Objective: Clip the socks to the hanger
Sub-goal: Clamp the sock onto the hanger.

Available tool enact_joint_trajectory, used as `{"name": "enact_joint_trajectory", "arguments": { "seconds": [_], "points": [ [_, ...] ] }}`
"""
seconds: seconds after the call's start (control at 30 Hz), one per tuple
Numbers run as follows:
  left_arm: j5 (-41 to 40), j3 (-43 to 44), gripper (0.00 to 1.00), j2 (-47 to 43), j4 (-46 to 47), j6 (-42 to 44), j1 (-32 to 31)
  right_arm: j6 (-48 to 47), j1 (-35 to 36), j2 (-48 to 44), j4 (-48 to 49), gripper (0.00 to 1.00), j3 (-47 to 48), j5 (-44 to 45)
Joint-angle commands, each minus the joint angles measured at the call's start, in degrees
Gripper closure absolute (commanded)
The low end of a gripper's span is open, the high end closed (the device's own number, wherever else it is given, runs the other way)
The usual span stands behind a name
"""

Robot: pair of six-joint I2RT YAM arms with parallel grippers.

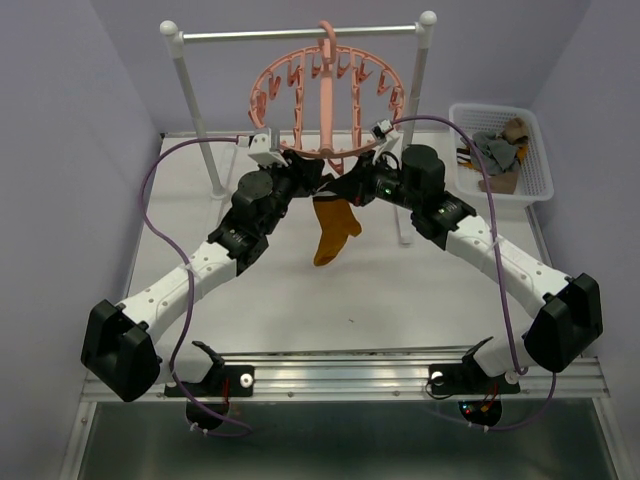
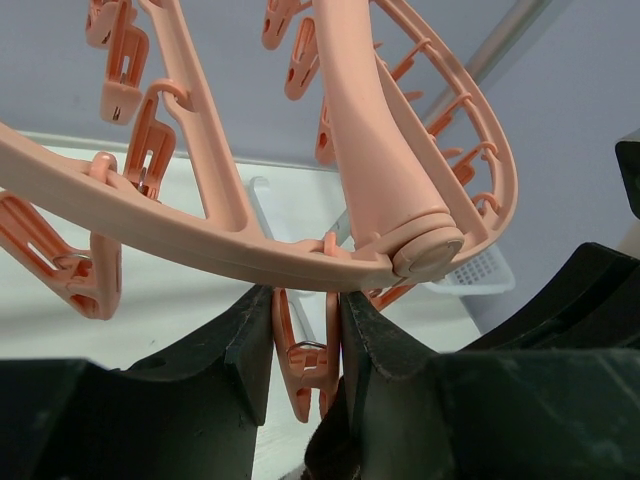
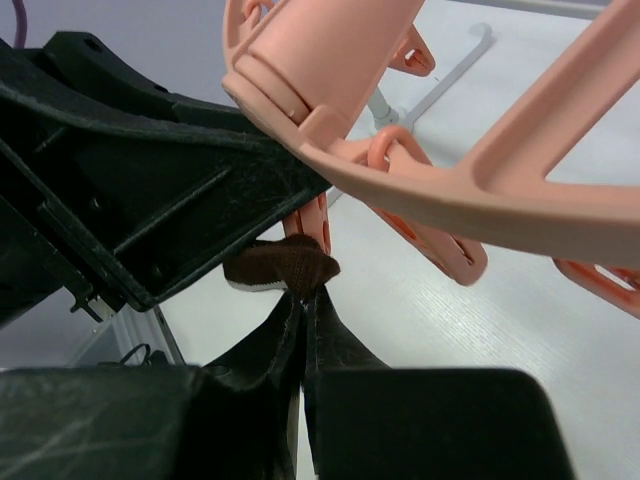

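The salmon-pink hanger [image 1: 325,85] hangs from the rail, and its ring [image 2: 180,240] and centre post fill the left wrist view. My left gripper [image 2: 305,335] is shut on one dangling clip [image 2: 300,365] under the ring, with a finger pressing each side. My right gripper [image 3: 305,300] is shut on the dark brown cuff [image 3: 285,268] of an orange-mustard sock [image 1: 333,232]. It holds the cuff right below that clip. The sock's body hangs down over the table. Both grippers [image 1: 332,186] meet under the hanger's front edge.
A white mesh basket [image 1: 541,165] at the back right holds more socks [image 1: 497,150], grey and brown. The white-posted metal rail stand [image 1: 300,34] spans the back, with its posts on either side of the hanger.
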Motion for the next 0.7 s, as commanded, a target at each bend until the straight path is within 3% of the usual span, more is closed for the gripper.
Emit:
{"name": "enact_joint_trajectory", "arguments": {
  "seconds": [0.0, 0.37, 0.5, 0.6, 0.67],
  "points": [
    [1.89, -0.65, 1.0, -2.48, 5.27, 1.78, -0.22, 1.5, 0.68, 0.55, 2.3, 0.99, 4.33, 2.65],
    [1.99, -1.36, 1.0, -3.89, 5.36, 1.69, -0.14, 0.19, 0.68, 1.78, 0.45, 0.99, 5.66, 5.47],
    [1.2, -1.36, 0.9, -4.5, 5.36, 1.78, -0.14, 0.19, 0.68, 1.26, 0.45, 0.99, 4.87, 5.03],
    [1.11, -1.1, 0.92, -4.5, 5.36, 1.78, -0.14, -0.16, 0.68, 0.82, 0.1, 0.99, 4.34, 3.55],
    [0.76, -0.66, 0.98, -4.16, 5.27, 1.69, -0.14, -0.43, 0.68, 0.55, -0.6, 0.99, 3.73, 1.87]
  ]
}}
